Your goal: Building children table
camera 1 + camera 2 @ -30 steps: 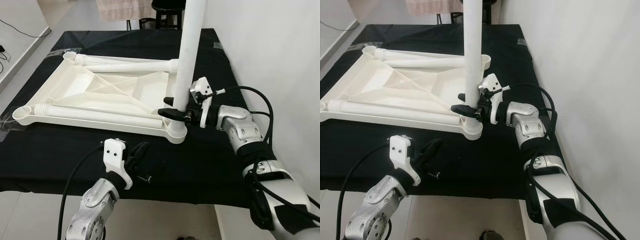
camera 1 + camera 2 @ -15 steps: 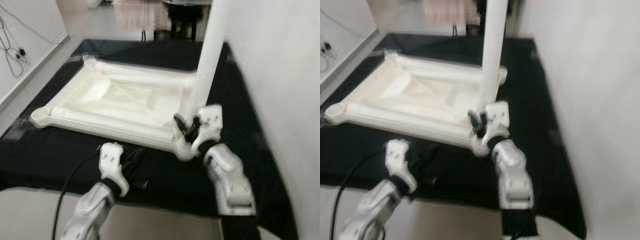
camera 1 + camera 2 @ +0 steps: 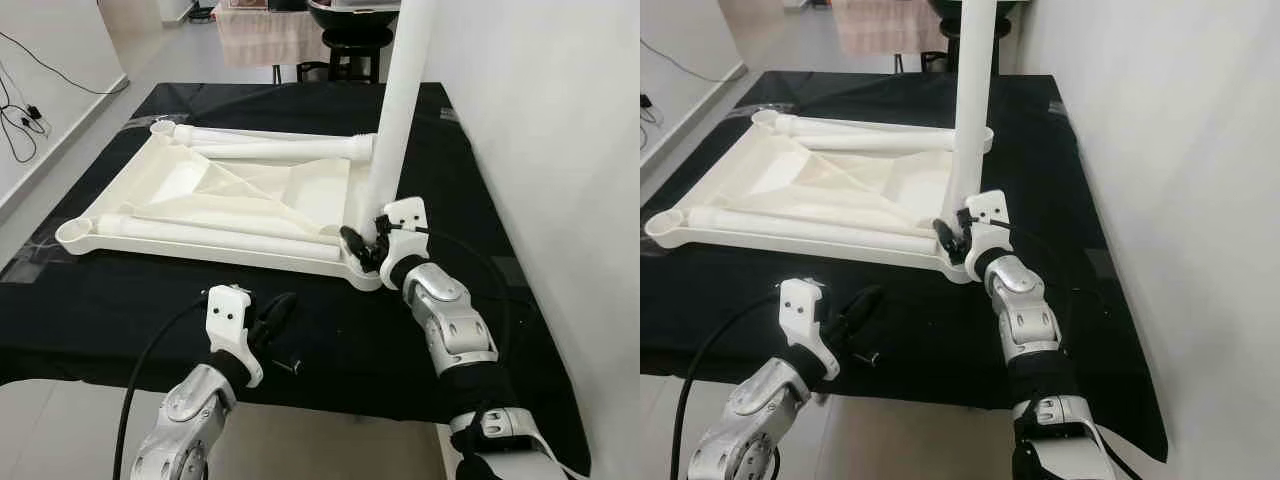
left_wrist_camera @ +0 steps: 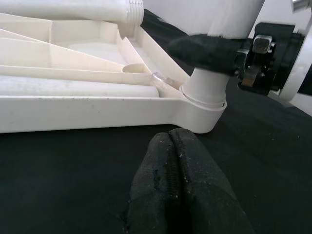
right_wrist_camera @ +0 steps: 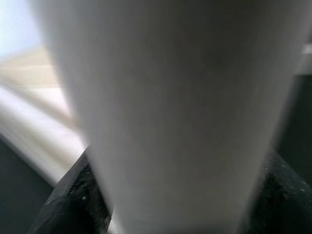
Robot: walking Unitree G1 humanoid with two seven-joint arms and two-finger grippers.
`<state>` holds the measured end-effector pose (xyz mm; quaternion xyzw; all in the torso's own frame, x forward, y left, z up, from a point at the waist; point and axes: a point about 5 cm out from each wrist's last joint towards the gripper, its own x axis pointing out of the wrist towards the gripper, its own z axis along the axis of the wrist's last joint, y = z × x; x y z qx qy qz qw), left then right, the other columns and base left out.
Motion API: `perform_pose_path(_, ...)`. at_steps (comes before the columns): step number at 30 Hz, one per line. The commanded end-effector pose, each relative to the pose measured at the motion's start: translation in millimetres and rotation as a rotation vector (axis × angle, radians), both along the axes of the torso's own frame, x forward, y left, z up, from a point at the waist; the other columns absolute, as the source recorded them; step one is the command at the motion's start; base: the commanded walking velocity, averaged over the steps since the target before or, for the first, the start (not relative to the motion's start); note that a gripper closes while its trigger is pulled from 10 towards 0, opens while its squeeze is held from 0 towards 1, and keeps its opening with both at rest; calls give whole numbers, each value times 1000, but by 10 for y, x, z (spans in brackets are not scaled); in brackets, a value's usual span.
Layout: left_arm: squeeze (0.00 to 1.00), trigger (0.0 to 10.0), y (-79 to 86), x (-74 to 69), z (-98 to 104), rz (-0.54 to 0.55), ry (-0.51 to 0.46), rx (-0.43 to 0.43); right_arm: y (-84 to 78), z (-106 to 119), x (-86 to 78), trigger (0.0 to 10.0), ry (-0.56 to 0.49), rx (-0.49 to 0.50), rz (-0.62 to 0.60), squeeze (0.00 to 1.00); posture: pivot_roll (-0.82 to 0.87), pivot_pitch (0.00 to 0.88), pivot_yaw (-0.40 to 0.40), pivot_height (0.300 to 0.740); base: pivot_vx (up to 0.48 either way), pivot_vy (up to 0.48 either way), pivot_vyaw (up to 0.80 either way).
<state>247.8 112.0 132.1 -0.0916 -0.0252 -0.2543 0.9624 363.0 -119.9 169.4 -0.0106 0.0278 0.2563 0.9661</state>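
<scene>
**Children's table top, upturned, one leg fitted**

Table top [image 3: 215, 200]: white plastic, on black cloth [image 3: 100, 310]; loose legs [image 3: 270, 150] lie in its recess. Left gripper [image 3: 272, 315]: clenched, empty, before it. Upright leg [image 3: 395, 110]: in corner socket, grasped by right gripper [image 3: 360, 243].

Upright leg [image 3: 398, 110] stands in tabletop [image 3: 220, 195] corner, on cloth [image 3: 120, 300]
</scene>
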Motion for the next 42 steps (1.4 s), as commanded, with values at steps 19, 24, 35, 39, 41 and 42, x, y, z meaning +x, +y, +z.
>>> perform_pose_path(19, 0, 10000, -81, -42, -20, -2, 12, -11, -70, 285, 215, 0, 15, -64, 511, 0, 70, 148, -39, 740, 0, 0, 0)
perform_pose_path(24, 0, 10000, -85, -43, -24, -2, 13, -12, -141, 256, 244, 0, -23, -90, 397, 0, 56, 152, -30, 740, 0, 0, 0)
perform_pose_path(35, 0, 10000, -51, -12, -32, -8, 19, -3, -25, -387, -179, 0, 56, -108, -344, 0, 20, 161, 3, 740, 0, 0, 0)
perform_pose_path(39, 0, 10000, -54, -4, -32, -9, 21, 1, 177, -311, -83, 0, 18, -85, -258, 0, 32, 150, -9, 740, 0, 0, 0)
perform_pose_path(41, 0, 10000, -58, -6, -28, -5, 19, 2, 187, -297, -63, 353, 14, -84, -244, 0, 33, 155, -4, 740, 0, 0, 0)
perform_pose_path(42, 0, 10000, -58, -7, -26, -1, 17, 2, 179, -301, -50, 353, 18, -97, -244, 0, 35, 154, -5, 740, 0, 0, 0)
